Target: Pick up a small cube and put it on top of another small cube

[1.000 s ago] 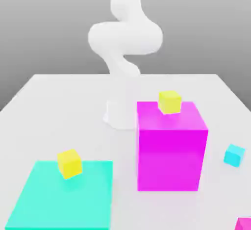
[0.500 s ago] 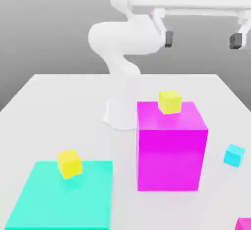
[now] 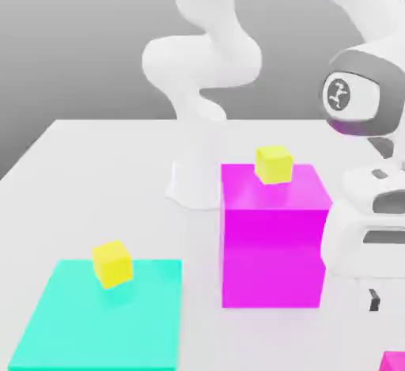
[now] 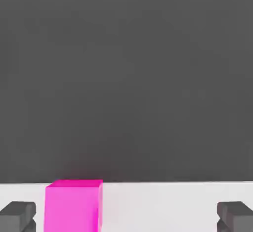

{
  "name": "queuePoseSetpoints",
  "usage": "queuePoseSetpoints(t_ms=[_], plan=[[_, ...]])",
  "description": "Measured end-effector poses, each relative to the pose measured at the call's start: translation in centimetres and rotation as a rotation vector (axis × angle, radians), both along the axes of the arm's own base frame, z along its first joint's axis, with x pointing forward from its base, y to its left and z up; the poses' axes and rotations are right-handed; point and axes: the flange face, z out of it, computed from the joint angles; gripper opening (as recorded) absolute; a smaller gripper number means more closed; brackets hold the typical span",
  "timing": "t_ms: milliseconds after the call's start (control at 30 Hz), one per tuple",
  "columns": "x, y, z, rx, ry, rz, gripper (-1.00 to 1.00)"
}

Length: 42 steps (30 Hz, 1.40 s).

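A smooth white tabletop [image 3: 103, 172] against grey backdrop; the small plain magenta cube [image 4: 73, 205] sits beyond the wide-open, empty gripper [image 4: 126, 216] fingers.

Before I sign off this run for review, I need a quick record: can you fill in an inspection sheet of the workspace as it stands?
Surface: white table, flat teal mat at the exterior view's near left.
Job's things: small magenta cube on the table, ahead of the hand camera; not gripped.
Clutter: large magenta block with a yellow cube on top; another yellow cube on the teal mat.
Grippers: gripper open, nothing held; dark fingers stand wide apart; hand low, at the exterior view's right of the large block.
Cables: nothing seen.
Surroundings: plain grey backdrop; white arm base behind the block.
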Motion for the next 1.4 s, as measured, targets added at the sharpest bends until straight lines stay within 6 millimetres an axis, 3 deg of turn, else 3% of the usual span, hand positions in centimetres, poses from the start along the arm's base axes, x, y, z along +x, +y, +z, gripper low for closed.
queuePoseSetpoints(t_ms=[100,200,233,400,433,500,600,833,1133,1400], plan=[[-1.1,2.2,-4.9,0.007,0.064,-0.002,0.0],[-1.3,2.8,-9.9,0.009,0.08,-0.004,0.0],[-1.4,2.8,-11.5,0.009,0.082,-0.003,-1.0],[-1.4,2.9,-11.5,0.011,0.081,-0.003,-1.0],[-1.4,2.9,-12.3,0.011,0.082,-0.003,-1.0],[-1.4,2.9,-10.8,0.011,0.082,-0.004,-1.0],[-1.5,2.8,-6.5,0.006,0.082,0.003,-1.0],[-4.2,0.2,1.3,-0.068,0.067,0.13,-1.0],[-9.5,-3.7,9.7,-0.127,0.068,0.284,-1.0],[-15.5,-7.3,15.2,-0.126,0.078,0.418,-1.0]])
